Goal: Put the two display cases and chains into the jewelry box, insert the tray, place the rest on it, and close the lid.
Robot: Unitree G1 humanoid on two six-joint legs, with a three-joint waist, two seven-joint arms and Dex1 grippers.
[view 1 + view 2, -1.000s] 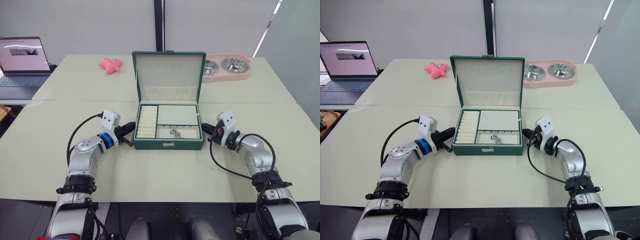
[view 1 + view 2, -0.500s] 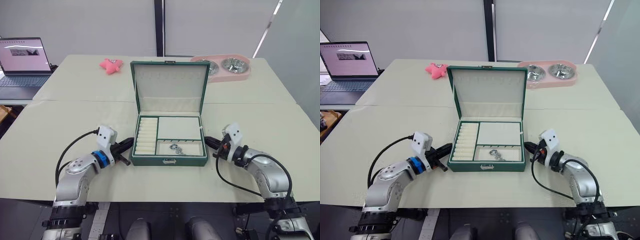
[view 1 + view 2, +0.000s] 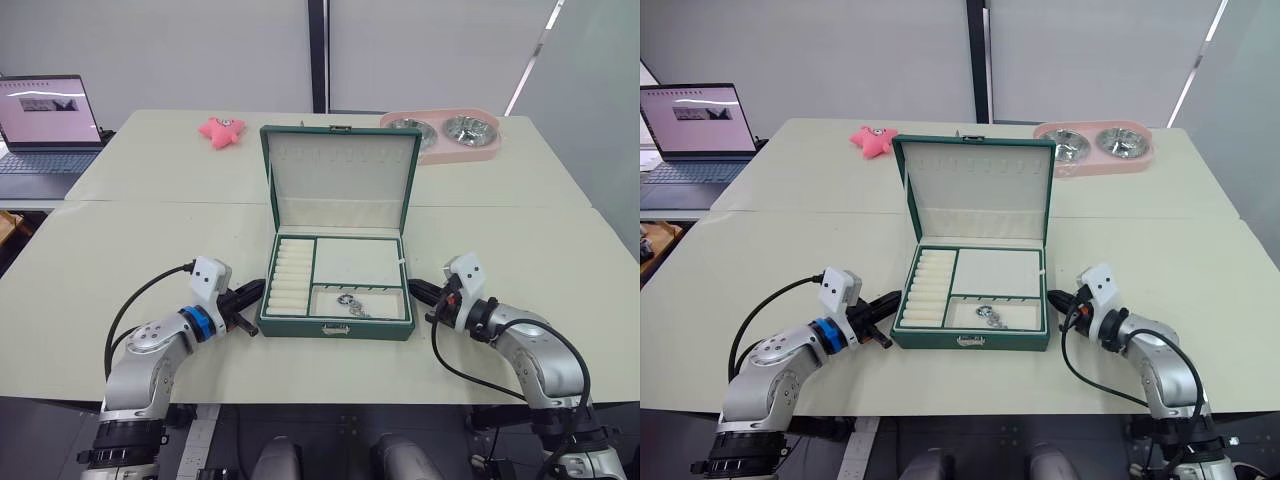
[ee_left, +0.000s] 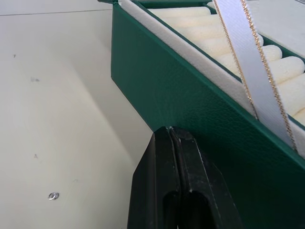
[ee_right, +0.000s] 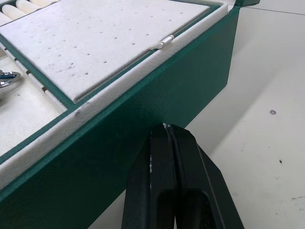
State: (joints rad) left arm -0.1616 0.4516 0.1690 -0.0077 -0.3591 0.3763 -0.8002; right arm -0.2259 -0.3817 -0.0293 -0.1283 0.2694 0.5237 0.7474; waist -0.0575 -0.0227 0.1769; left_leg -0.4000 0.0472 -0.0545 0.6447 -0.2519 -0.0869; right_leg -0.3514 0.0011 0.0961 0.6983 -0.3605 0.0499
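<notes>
The dark green jewelry box [image 3: 335,328] stands open in the middle of the table, its lid [image 3: 340,180] upright behind it. The cream tray [image 3: 358,260] sits inside, ring rolls [image 3: 293,280] on its left. Small silver pieces [image 3: 350,302] lie in its front compartment; I cannot tell what they are. The display cases and chains are hidden. My left gripper [image 3: 256,293] is shut, its tip against the box's left wall [image 4: 157,81]. My right gripper [image 3: 413,288] is shut too, touching the right wall [image 5: 157,119].
A laptop [image 3: 45,120] stands open at the far left. A pink star toy [image 3: 221,128] and a pink double-bowl tray [image 3: 445,135] lie behind the box. A white ribbon strap [image 4: 248,62] crosses the ring rolls.
The box has slid toward the table's front edge, with both shut grippers at its sides drawing back with it.
</notes>
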